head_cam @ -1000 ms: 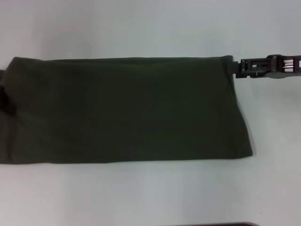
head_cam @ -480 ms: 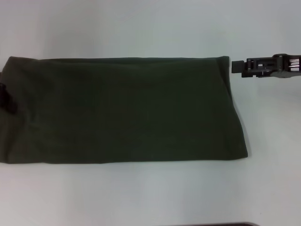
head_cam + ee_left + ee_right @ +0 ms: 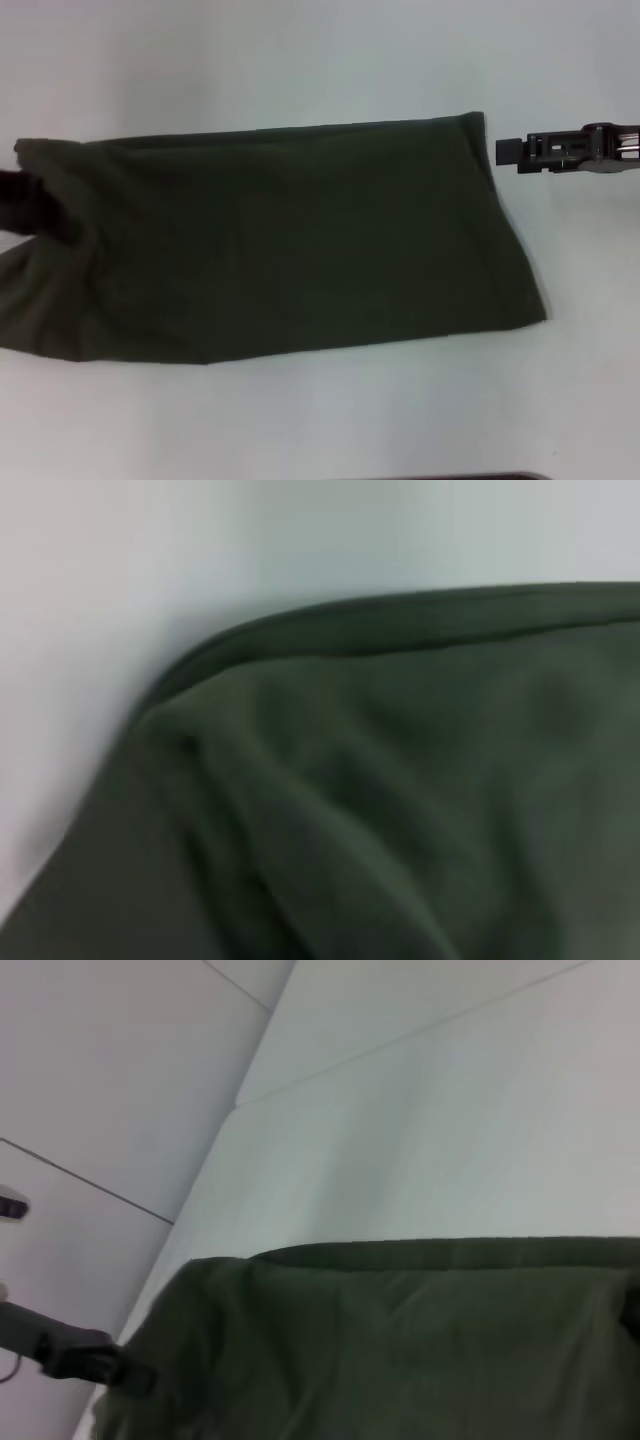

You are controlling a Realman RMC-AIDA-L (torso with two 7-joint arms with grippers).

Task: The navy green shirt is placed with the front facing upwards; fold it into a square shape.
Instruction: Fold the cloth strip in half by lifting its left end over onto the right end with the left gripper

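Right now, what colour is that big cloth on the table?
Dark olive green, plain with no print showing. The shirt shows best in the head view.

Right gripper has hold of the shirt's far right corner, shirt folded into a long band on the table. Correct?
Not quite: in the head view the right gripper sits just off the shirt, with bare table between them. The shirt is a long band.

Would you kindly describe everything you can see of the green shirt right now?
The shirt is dark olive, soft matte cloth, folded into a long band across the pale table. No print, collar or sleeves show. Its left end is bunched and creased where the left gripper meets it. The right end lies flat, its far corner just clear of the right gripper.
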